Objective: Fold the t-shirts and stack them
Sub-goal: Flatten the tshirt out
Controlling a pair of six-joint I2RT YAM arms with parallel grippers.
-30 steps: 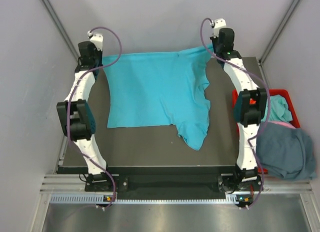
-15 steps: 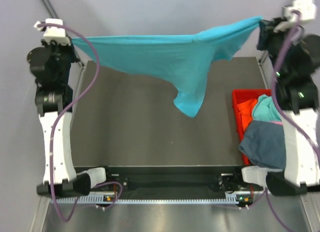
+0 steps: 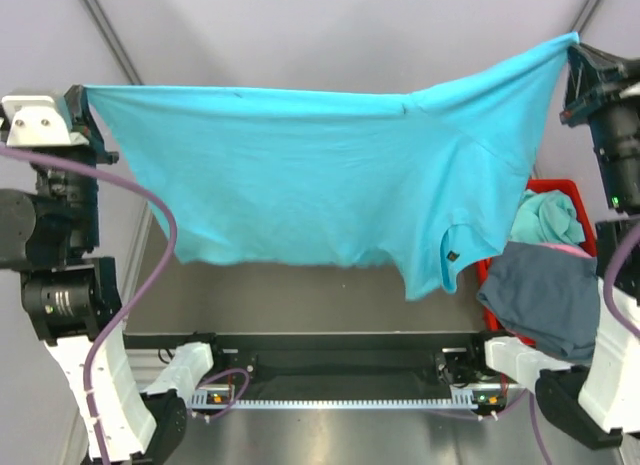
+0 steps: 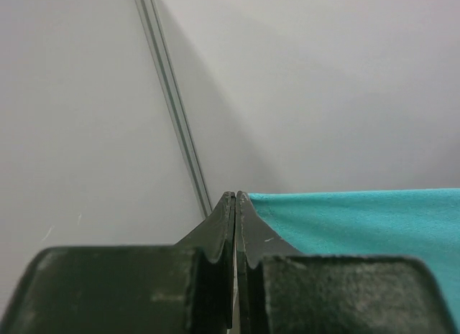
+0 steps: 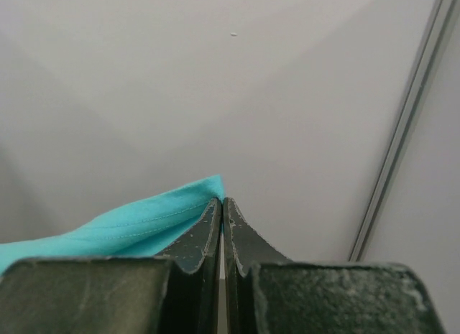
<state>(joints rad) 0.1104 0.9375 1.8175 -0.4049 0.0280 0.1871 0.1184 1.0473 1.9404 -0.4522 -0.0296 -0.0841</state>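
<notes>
one turquoise t-shirt [image 3: 300, 175] (aloft) — one slate t-shirt [image 3: 545, 305]

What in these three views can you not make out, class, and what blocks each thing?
- Top view: most of the table, behind the hanging turquoise t-shirt.
- Top view: much of the red bin, under the slate t-shirt.
- Left wrist view: the pinched cloth, hidden between the shut left fingers; the shirt runs off the right edge.
- Right wrist view: likewise between the right fingers; shirt cut off at the left edge.

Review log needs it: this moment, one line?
turquoise t-shirt: hanging, spread | left gripper: shut on it | right gripper: shut on it
</notes>
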